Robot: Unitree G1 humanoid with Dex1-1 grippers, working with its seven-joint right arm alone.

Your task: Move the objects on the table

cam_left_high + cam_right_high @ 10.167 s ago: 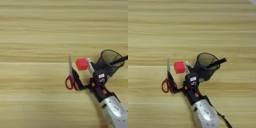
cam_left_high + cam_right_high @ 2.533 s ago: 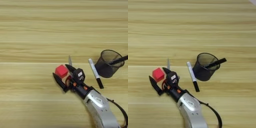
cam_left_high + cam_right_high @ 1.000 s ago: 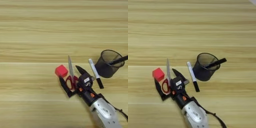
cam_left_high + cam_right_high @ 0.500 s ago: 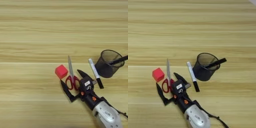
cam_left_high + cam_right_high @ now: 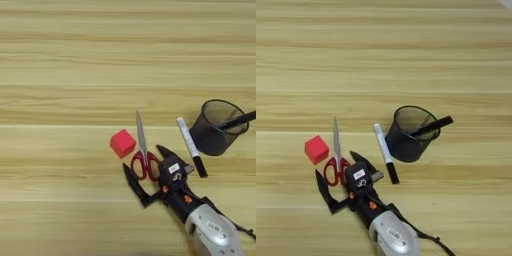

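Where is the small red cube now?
The red cube lies on the table just left of the scissors, apart from the open gripper nearby.

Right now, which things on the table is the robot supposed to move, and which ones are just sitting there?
To move:
- red cube
- scissors, their red handles between the open fingers of the right gripper
- white marker, lying flat beside the cup

Just sitting there:
- black mesh cup
- dark pen sticking out of that cup
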